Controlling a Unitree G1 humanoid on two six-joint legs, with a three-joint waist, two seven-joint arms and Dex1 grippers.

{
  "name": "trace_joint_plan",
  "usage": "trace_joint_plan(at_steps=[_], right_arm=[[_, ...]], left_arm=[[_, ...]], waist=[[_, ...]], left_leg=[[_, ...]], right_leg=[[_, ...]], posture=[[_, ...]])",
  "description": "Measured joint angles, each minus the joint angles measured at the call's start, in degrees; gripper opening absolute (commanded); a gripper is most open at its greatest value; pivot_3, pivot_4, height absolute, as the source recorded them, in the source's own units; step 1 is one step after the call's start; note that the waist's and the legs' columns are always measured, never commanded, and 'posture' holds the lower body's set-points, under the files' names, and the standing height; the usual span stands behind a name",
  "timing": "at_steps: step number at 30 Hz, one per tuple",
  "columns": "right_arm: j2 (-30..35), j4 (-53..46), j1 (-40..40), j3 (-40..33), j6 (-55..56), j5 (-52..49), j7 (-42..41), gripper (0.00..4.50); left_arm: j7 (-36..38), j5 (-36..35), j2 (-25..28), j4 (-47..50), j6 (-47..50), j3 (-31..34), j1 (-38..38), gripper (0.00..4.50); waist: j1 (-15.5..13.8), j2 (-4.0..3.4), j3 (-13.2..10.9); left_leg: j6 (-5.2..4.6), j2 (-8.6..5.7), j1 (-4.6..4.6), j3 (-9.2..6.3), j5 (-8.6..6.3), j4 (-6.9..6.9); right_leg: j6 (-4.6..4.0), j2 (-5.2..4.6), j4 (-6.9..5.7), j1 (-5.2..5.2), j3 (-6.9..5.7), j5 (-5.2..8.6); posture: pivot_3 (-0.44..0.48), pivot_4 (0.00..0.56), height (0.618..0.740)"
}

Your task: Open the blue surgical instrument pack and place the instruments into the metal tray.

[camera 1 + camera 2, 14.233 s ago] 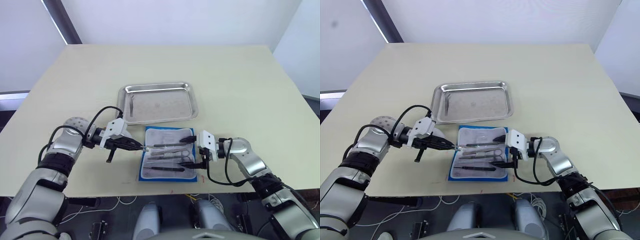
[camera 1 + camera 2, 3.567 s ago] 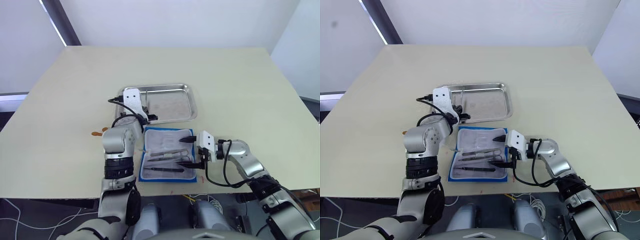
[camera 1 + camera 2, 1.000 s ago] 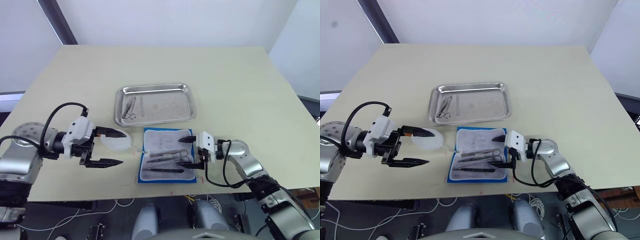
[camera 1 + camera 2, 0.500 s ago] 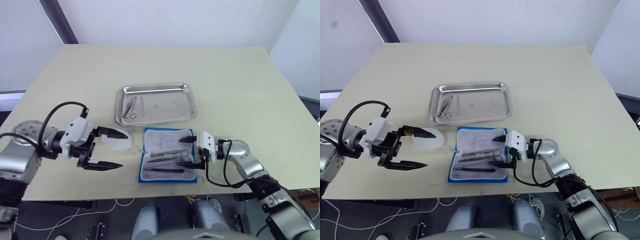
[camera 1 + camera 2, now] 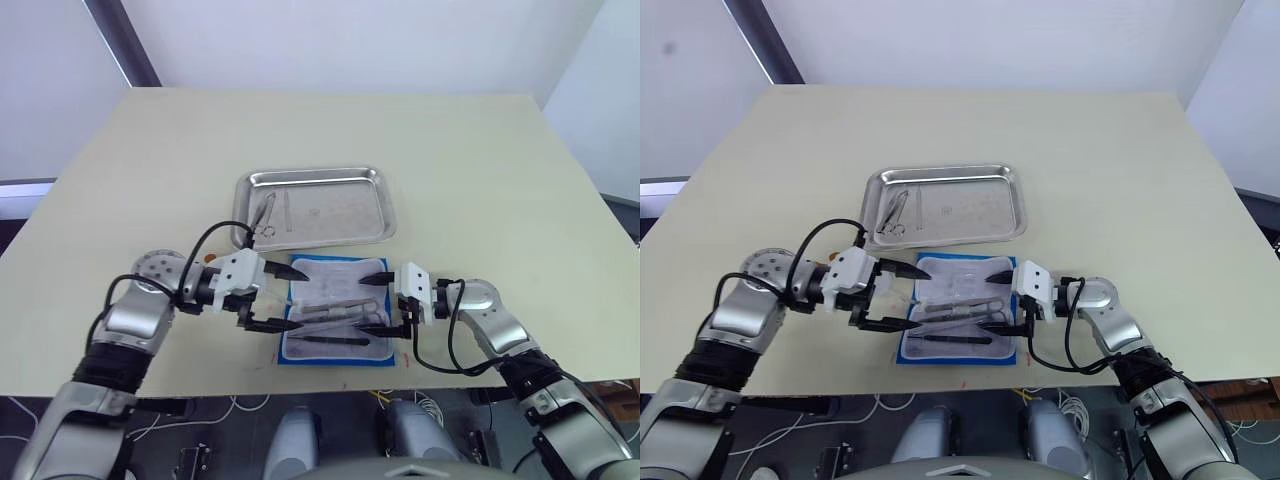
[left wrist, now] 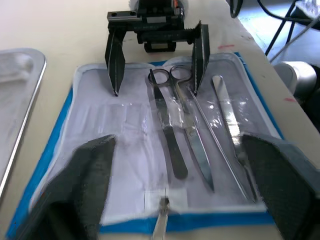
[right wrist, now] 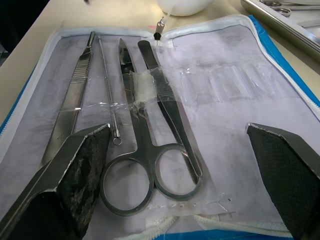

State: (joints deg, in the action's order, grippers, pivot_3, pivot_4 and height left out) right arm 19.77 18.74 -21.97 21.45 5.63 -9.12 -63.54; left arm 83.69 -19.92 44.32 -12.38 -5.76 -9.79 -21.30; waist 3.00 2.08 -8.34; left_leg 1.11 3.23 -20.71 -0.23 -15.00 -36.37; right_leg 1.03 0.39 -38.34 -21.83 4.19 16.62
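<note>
The blue surgical instrument pack [image 5: 335,311] lies unzipped and flat near the table's front edge, pale lining up. Several instruments [image 6: 170,117] rest in it under clear straps: ring-handled scissors [image 7: 150,150], forceps and slim tweezers [image 6: 227,112]. Behind the pack stands the metal tray [image 5: 340,178], with a small pair of scissors and tweezers [image 5: 266,214] at its left end. My left gripper [image 5: 293,299] is open at the pack's left edge, its fingers astride that edge. At the right edge my right gripper [image 5: 362,304] is open too, both fingers over the pack's right part.
A white rounded object [image 7: 182,5] lies on the table just beyond the pack's left edge, next to the zipper pull [image 7: 160,25]. The cream table [image 5: 480,170] stretches wide behind and beside the tray. Its front edge runs just below the pack.
My left arm has swung right from the table's left part to the pack's left edge, still open. The right gripper has stayed put at the right edge.
</note>
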Motion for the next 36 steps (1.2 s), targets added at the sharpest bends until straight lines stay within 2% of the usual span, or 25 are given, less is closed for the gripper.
trace_joint_plan(at_steps=[2, 8, 18, 22, 23, 24, 25, 36], right_arm=[[0.0, 0.0, 0.01, -0.02, -0.01, -0.01, 0.01, 4.5], [0.02, 0.0, 0.02, -0.03, -0.01, -0.01, 0.02, 4.5], [0.05, 0.0, 0.07, -0.05, -0.01, -0.01, 0.05, 4.5], [0.05, 0.0, 0.08, -0.05, -0.01, -0.01, 0.07, 4.5], [0.05, 0.0, 0.08, -0.05, -0.01, -0.01, 0.07, 4.5], [0.05, 0.0, 0.08, -0.05, -0.01, 0.0, 0.07, 4.5], [0.06, 0.0, 0.09, -0.06, -0.02, 0.0, 0.09, 4.5], [0.1, 0.0, 0.17, -0.07, -0.03, 0.0, 0.14, 4.5]], left_arm=[[-0.4, 1.61, -1.54, -1.95, -0.9, -0.28, -1.05, 2.34], [-0.94, 5.41, -5.05, -6.21, -4.37, -1.93, -1.51, 2.34], [0.02, 7.51, -7.37, -10.02, -6.86, -2.04, -3.41, 2.34], [1.18, 8.59, -7.83, -11.75, -7.27, -2.5, -4.28, 1.04], [1.18, 8.59, -7.83, -11.76, -7.28, -2.5, -4.28, 1.04], [1.26, 8.73, -7.91, -12.01, -7.45, -2.54, -4.32, 0.3], [1.26, 8.97, -8.0, -12.23, -7.62, -2.56, -4.36, 0.09], [1.16, 9.21, -8.35, -13.15, -8.39, -2.53, -4.53, 0.09]], waist=[[-0.04, 0.0, 0.0], [-0.04, 0.01, 0.01], [-0.11, 0.0, 0.03], [-0.12, -0.01, 0.04], [-0.12, -0.02, 0.04], [-0.12, -0.02, 0.05], [-0.13, -0.02, 0.05], [-0.23, -0.06, 0.1]], left_leg=[[0.0, -0.01, 0.0, 0.0, 0.0, 0.0], [0.0, 0.0, 0.0, -0.03, 0.0, -0.01], [0.0, 0.0, 0.02, -0.04, 0.0, -0.01], [0.0, -0.01, 0.02, -0.03, 0.0, -0.01], [0.0, -0.01, 0.02, -0.04, 0.0, -0.01], [0.0, -0.01, 0.02, -0.04, 0.0, -0.01], [0.0, 0.0, 0.02, -0.05, 0.0, -0.01], [0.0, 0.01, 0.04, -0.1, 0.0, -0.01]], right_leg=[[0.0, 0.04, 0.0, 0.03, -0.03, 0.0], [0.0, 0.02, 0.0, 0.04, -0.05, -0.01], [0.0, 0.04, 0.0, 0.08, -0.1, 0.0], [0.0, 0.19, 0.0, 0.1, -0.11, -0.01], [0.0, 0.21, 0.0, 0.1, -0.1, -0.01], [0.0, 0.21, 0.0, 0.1, -0.1, -0.01], [0.0, 0.21, 0.0, 0.1, -0.1, -0.01], [0.0, 0.22, 0.0, 0.14, -0.09, -0.01]], posture=[[0.0, 0.15, 0.74], [0.0, 0.15, 0.74], [0.0, 0.15, 0.74], [0.0, 0.15, 0.74], [0.0, 0.15, 0.74], [0.0, 0.15, 0.74], [0.0, 0.15, 0.74], [0.0, 0.15, 0.74]])
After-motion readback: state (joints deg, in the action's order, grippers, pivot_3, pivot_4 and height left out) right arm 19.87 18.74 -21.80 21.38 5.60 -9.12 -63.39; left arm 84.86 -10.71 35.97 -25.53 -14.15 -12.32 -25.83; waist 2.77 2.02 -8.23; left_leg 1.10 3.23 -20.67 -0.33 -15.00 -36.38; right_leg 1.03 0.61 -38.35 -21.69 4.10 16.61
